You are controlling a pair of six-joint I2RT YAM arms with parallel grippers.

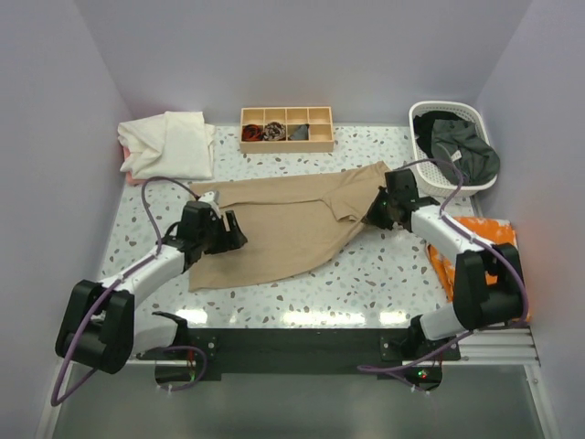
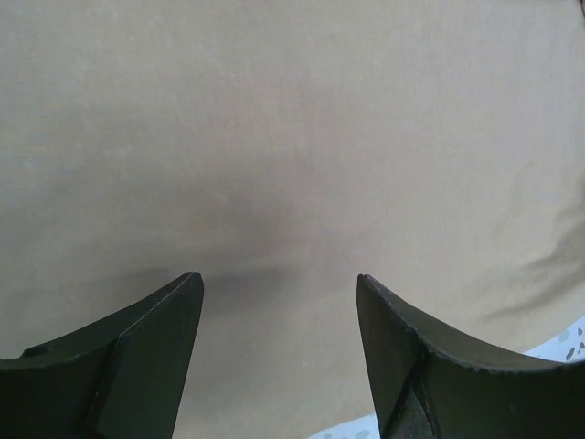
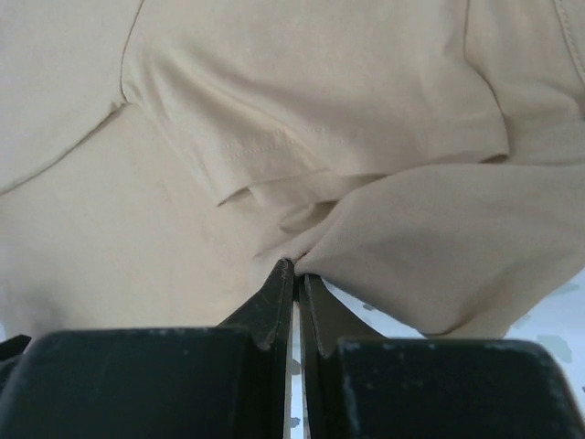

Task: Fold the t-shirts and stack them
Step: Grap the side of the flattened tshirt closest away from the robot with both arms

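On counter [image 1: 366,274] lay tan shirt [image 1: 292,233], spread out. Soft, light, floppy; would sag, I guessed. My right claw [image 3: 294,267] pressed together, pinching shirt fold. My left claw [image 2: 279,279] spread above cloth, pinching nothing. Best hold: hem corners.

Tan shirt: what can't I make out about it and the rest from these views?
- Left pincer, left wrist view: open over the tan shirt; contact with cloth unclear.
- Right pincer, right wrist view: shut on a fold; layers gripped hidden inside it.
- Tray, top view: contents too small.
- Basket, top view: dark clothes heaped, count hidden.
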